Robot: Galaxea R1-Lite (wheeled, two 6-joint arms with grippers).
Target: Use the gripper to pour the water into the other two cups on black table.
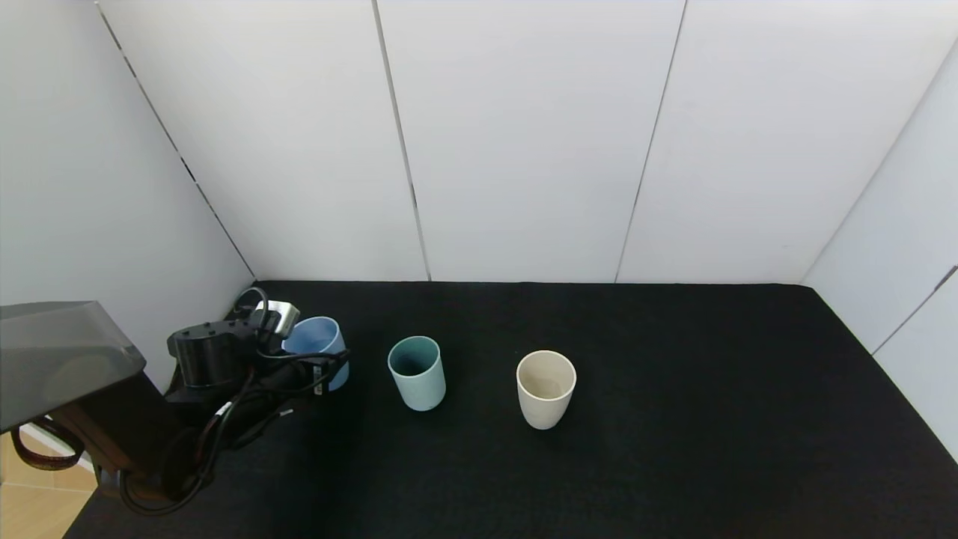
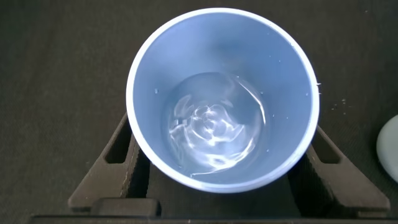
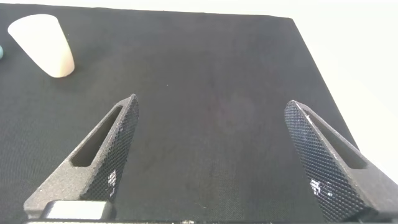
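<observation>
A light blue cup [image 1: 317, 340] holding rippling water [image 2: 214, 127] stands upright at the back left of the black table [image 1: 673, 419]. My left gripper [image 1: 326, 368] is shut on it, one finger [image 2: 118, 155] pressed against each side. The teal-green cup [image 1: 417, 372] stands just right of it, and its pale edge shows in the left wrist view [image 2: 389, 147]. The cream-beige cup [image 1: 545, 388] stands farther right, near the table's middle; both are upright. My right gripper [image 3: 212, 102] is open and empty over bare table, with the cream-beige cup [image 3: 43, 43] far off.
White walls [image 1: 524, 150] close in the table at the back and on both sides. The left arm's black body and looping cables [image 1: 217, 404] fill the front left corner. The table's right edge [image 3: 323, 81] shows in the right wrist view.
</observation>
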